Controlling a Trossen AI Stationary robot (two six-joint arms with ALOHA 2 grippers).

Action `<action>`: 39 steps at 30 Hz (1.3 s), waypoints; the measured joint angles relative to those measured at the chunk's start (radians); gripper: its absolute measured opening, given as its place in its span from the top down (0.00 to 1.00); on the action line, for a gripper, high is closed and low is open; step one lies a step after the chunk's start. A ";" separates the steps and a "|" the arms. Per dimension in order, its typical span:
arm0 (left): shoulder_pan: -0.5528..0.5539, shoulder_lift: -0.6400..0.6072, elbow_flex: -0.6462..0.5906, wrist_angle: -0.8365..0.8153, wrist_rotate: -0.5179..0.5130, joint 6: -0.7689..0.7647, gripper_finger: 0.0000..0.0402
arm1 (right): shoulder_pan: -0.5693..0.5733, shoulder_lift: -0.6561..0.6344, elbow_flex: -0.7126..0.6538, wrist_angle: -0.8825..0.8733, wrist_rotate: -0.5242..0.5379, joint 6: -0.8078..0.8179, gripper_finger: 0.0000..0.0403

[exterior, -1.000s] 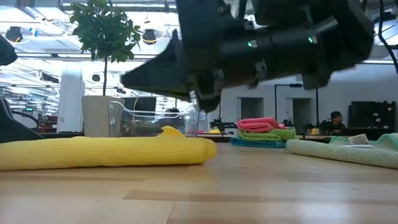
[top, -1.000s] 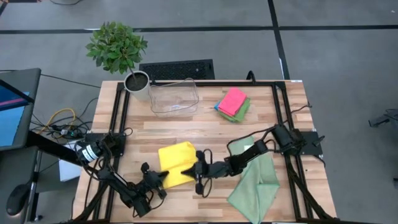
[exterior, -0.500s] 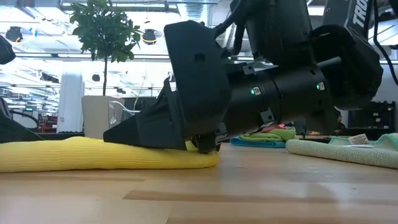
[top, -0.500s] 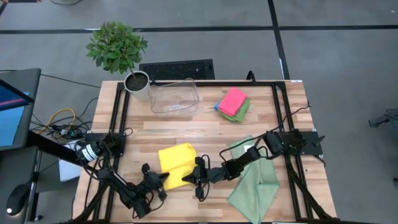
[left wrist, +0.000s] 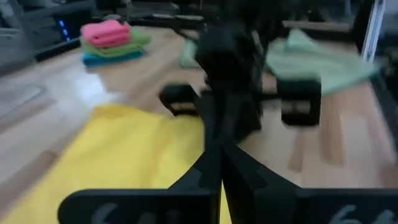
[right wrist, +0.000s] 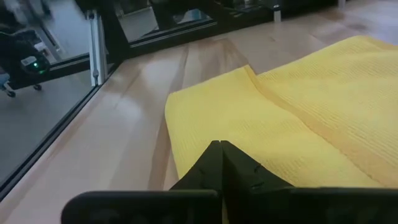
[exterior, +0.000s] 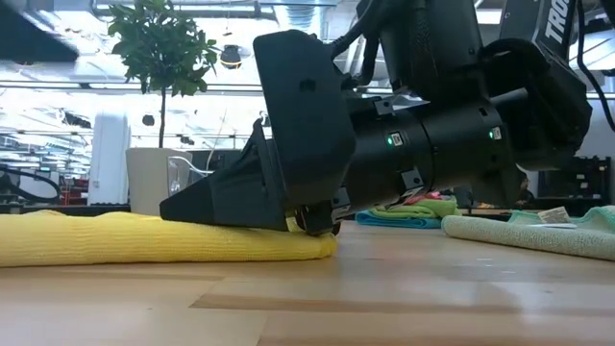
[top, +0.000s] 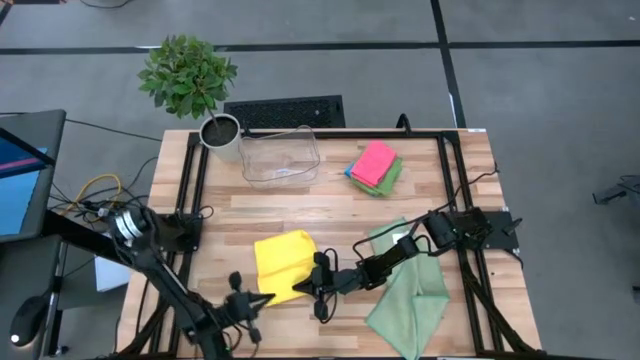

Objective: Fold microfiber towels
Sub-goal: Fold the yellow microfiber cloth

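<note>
A yellow microfiber towel (top: 282, 258) lies folded on the table's near middle, also seen in the low view (exterior: 144, 238). My right gripper (top: 303, 285) is shut, its tip down on the towel's near right corner. My left gripper (top: 266, 298) is shut and hangs above the table just near of the towel, touching nothing; its wrist view looks over the towel (left wrist: 124, 155) from above. A pale sage green towel (top: 410, 285) lies spread at the near right. A folded pink, green and blue stack (top: 375, 165) rests at the far right. My right gripper presses its shut fingertips (exterior: 312, 228) down on the yellow towel's near right corner (right wrist: 205, 127). The fingers come slanting down from the table's right side. The towel lies flat on the table under them.
A clear plastic bin (top: 280, 157) stands at the far middle, and a potted plant (top: 200, 90) at the far left corner. Black frame rails (top: 190, 200) run along the table's left and right sides. Bare wood lies between the yellow towel and the bin.
My right gripper has come down onto the yellow towel's near right corner and then kept still, flattening the bump there. My left gripper, still shut, has risen off the towel's near edge and drawn back toward the table's near edge.
</note>
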 joint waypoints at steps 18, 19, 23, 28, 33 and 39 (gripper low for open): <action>0.065 0.285 0.038 0.198 0.140 -0.017 1.00 | 0.047 -0.164 0.019 -0.043 0.019 -0.139 0.96; 0.065 0.285 0.038 0.199 0.141 -0.017 1.00 | 0.049 -0.150 0.031 -0.052 0.021 -0.150 0.96; 0.065 0.285 0.038 0.199 0.140 -0.017 1.00 | 0.049 -0.105 0.083 -0.119 0.025 -0.149 0.95; 0.065 0.285 0.038 0.199 0.143 -0.021 1.00 | 0.034 -0.028 0.099 -0.174 0.008 -0.072 0.95; 0.062 0.285 0.040 0.194 0.147 -0.020 1.00 | 0.035 -0.006 0.108 -0.220 0.016 -0.036 0.96; 0.048 0.213 0.103 0.008 0.187 -0.004 1.00 | 0.036 -0.013 0.107 -0.249 0.013 -0.018 0.94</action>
